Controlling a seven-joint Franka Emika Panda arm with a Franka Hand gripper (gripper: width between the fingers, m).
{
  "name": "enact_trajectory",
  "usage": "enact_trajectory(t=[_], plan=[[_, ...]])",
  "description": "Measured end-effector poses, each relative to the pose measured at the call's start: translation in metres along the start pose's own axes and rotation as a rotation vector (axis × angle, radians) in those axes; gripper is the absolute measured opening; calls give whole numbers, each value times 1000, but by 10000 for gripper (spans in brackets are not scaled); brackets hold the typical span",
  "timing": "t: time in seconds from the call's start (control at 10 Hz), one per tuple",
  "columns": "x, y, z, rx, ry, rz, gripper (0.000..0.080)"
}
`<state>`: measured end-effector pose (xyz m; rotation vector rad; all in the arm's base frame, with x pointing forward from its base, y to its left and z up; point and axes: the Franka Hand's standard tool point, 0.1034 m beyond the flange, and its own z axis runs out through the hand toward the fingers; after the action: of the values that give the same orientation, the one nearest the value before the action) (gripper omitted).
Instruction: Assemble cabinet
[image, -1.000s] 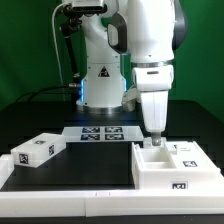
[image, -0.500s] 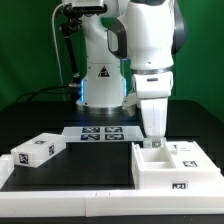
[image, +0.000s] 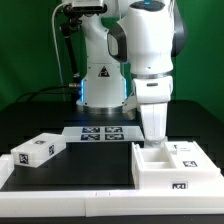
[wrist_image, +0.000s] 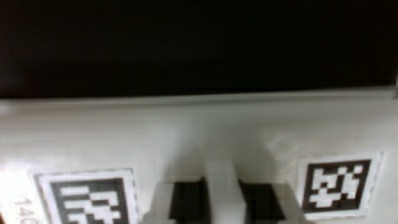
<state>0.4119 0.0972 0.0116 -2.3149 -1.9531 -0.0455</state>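
Observation:
The cabinet (image: 176, 168) is a large white open box with marker tags, at the exterior view's right front. My gripper (image: 152, 141) reaches straight down onto its back-left wall. In the wrist view the two dark fingers (wrist_image: 185, 203) stand close on either side of a thin white wall of the cabinet (wrist_image: 196, 130), with the gripper (wrist_image: 224, 198) closing on it. Two marker tags flank the fingers. A smaller white tagged block (image: 36, 151) lies on the table at the exterior view's left, apart from the cabinet.
The marker board (image: 100, 132) lies flat behind the work area, in front of the robot base (image: 100, 85). A white border (image: 70, 190) runs along the table's front. Another white tagged part (image: 188, 149) sits at the cabinet's far right.
The arm's upper links have shifted slightly. The gripper has moved down slightly at the cabinet's wall, and the cabinet and the block have not visibly moved.

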Motion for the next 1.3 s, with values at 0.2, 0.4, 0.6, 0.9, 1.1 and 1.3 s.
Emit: enact_trajectory(t=[0.2, 0.4, 0.6, 0.9, 1.1, 1.3], plan=[[1, 2, -2, -2, -1, -1, 69], [1, 1, -1, -1, -1, -1, 69], [0, 2, -8, -2, -11, -5, 69], [-5, 6, -28, -4, -44, -10, 70], [-8, 12, -39, -3, -62, -9, 70], [-12, 19, -43, 7, -71, -13, 70]])
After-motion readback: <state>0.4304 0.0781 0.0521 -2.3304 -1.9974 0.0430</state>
